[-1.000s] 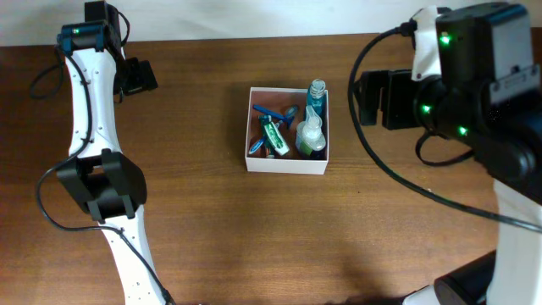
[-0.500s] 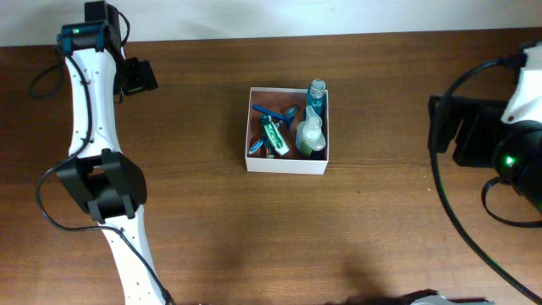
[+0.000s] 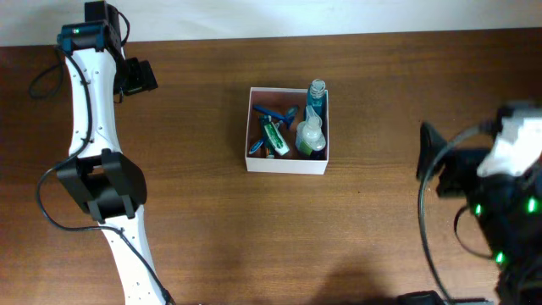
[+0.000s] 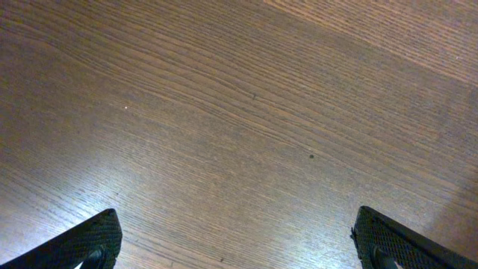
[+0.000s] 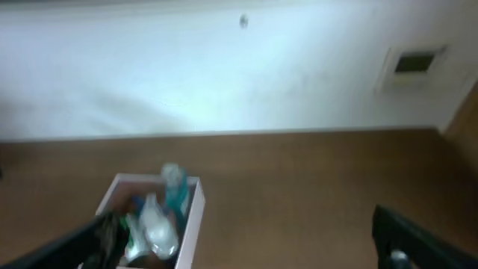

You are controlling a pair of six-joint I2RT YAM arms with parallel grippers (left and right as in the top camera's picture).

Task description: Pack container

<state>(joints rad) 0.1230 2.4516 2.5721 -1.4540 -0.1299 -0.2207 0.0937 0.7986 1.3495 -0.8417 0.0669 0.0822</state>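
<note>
Left gripper (image 4: 239, 250) is hovering wide open and empty over the worktop (image 4: 224, 112), far left. Right gripper (image 5: 250, 246) is gaping too, holding nothing, facing the container (image 3: 286, 164), which is sitting mid-worktop with toiletries (image 3: 275, 134) inside. Packing is looking done; any further reach is best coming from above, clearing the thin walls.

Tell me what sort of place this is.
Probably a robot workbench in a plain indoor room rather than a home bathroom. It has a wood-grain table with a blank white wall behind it. On the table sits a lone white container of toiletries.
</note>
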